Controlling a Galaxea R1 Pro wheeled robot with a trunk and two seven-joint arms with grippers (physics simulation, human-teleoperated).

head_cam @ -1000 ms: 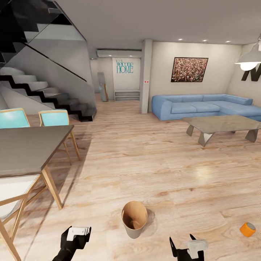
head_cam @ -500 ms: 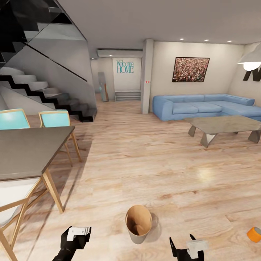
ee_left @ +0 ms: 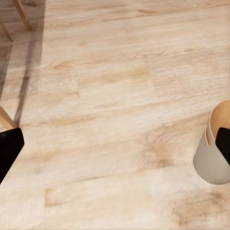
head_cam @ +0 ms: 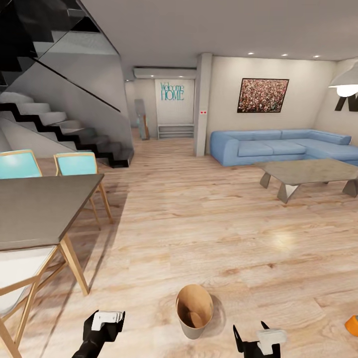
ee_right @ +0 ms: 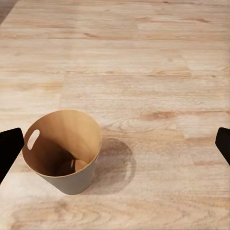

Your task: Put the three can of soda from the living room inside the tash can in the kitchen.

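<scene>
**A:** Wood floor (head_cam: pixel 209 223) everywhere. Left gripper (head_cam: pixel 105 320) spread, nothing in it; bin (head_cam: pixel 194 311) on the floor between the arms; right gripper (head_cam: pixel 263 340) spread too. Orange soda can (head_cam: pixel 352 324) lying well off to the right.

**B:** I'd guess that can's light, thin-walled, slick and rolls easily, so pinch it gently across the middle.

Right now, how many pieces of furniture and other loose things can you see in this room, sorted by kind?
Turquoise chairs: 2
White chair: 1
Dining table: 1
Blue sofa: 1
Low grey table: 1
Bin: 1
Orange can, partly cut off at the edge: 1
Total: 8
</scene>
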